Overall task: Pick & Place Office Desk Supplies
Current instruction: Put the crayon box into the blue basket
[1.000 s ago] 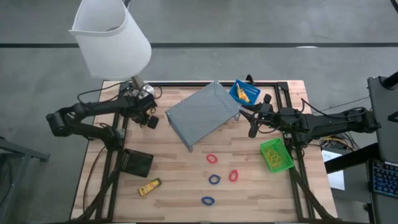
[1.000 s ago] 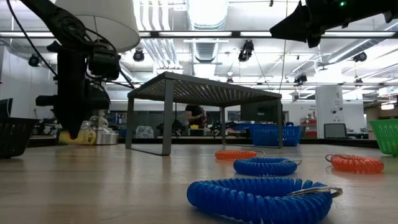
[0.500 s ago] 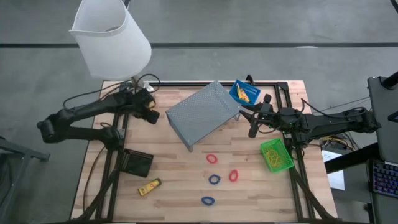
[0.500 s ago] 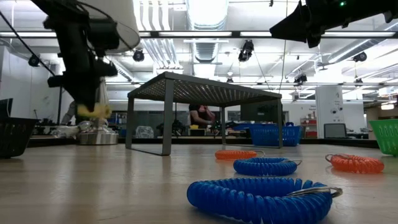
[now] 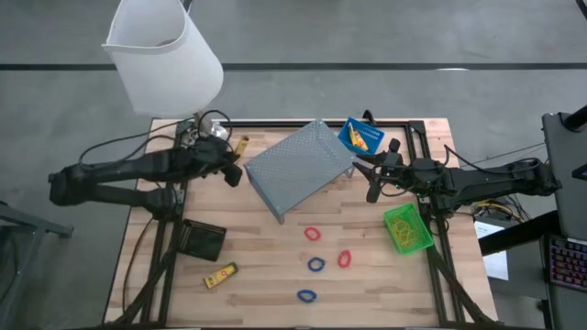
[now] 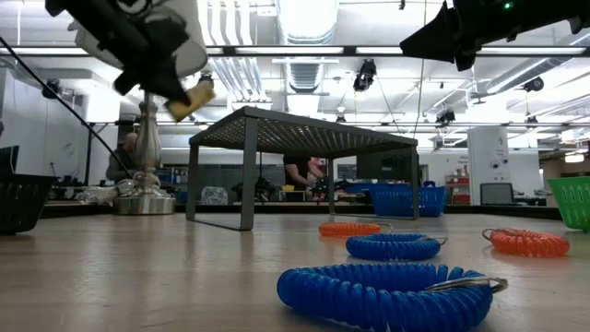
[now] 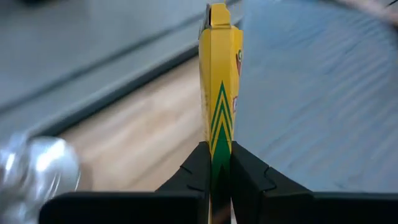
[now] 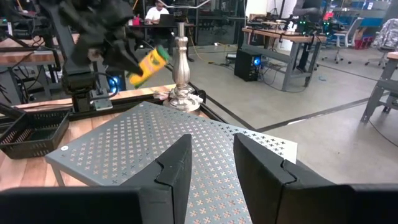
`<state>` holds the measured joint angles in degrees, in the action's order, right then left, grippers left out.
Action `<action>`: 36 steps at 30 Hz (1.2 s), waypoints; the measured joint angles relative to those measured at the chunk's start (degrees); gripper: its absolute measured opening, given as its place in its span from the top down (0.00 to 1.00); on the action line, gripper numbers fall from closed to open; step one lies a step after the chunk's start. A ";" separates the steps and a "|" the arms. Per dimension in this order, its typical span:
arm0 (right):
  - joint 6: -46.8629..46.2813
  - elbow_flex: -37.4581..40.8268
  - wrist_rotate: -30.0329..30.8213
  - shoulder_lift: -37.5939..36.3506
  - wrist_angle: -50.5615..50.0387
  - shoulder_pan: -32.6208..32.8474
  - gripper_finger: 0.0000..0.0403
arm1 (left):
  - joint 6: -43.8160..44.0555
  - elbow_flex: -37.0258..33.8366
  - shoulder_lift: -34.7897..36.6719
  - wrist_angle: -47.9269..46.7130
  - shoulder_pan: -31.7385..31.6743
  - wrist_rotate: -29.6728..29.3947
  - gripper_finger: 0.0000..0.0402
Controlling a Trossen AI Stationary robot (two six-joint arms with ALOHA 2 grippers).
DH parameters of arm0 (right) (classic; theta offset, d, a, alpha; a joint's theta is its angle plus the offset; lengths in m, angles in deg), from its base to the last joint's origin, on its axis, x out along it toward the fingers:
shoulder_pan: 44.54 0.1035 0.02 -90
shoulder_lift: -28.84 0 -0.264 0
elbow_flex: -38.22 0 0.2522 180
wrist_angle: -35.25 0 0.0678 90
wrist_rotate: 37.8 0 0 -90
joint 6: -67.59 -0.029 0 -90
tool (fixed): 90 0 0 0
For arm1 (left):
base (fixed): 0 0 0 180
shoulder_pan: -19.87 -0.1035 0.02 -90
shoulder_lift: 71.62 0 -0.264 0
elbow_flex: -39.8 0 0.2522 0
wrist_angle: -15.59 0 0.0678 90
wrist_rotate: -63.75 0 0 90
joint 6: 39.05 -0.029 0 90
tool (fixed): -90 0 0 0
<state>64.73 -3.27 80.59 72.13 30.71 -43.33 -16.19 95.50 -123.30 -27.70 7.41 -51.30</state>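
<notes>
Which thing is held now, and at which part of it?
The left gripper holds a yellow box by one end; the right gripper holds nothing.

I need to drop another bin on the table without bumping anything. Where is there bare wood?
Free: the strip between the black bin and the red loop, in front of the grey riser. Crowded: the coil loops beside the green bin, and the lamp base corner, where the left claw holds a yellow piece.

Yellow oblong piece (image 5: 240,145) aloft beside grey shelf; another (image 5: 220,275) flat near black bin (image 5: 202,239).
</notes>
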 joint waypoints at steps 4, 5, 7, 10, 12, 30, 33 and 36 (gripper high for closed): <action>-0.04 -0.02 0.00 0.00 0.00 0.00 0.71 | -7.34 -0.02 -0.46 10.14 0.87 -0.39 0.91; 0.00 0.00 0.00 -0.01 0.00 0.00 0.71 | -8.55 -0.02 -0.88 12.36 0.87 -0.47 0.91; 0.00 0.00 0.01 0.00 0.00 0.00 0.70 | -10.88 -0.04 -2.00 16.33 0.73 0.44 0.91; 0.00 -0.02 0.01 0.00 0.00 0.00 0.69 | -14.52 -0.07 -4.26 22.36 0.74 2.91 0.91; -0.04 0.00 -0.01 0.00 0.00 0.00 0.69 | -17.15 -0.07 -6.19 26.59 0.74 5.53 0.91; -0.06 0.00 -0.01 0.00 0.00 0.00 0.71 | -25.86 5.21 -28.37 54.94 0.74 27.52 0.91; -0.02 -0.02 0.01 -0.01 -0.01 0.00 0.71 | -25.87 7.23 -31.32 54.46 0.76 29.04 0.91; -0.01 -0.01 0.01 0.00 0.00 0.00 0.70 | -27.34 8.54 -34.11 54.64 0.95 31.74 0.91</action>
<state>64.72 -3.27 80.60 72.13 30.71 -43.33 -43.53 104.04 -157.41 26.94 8.35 -19.55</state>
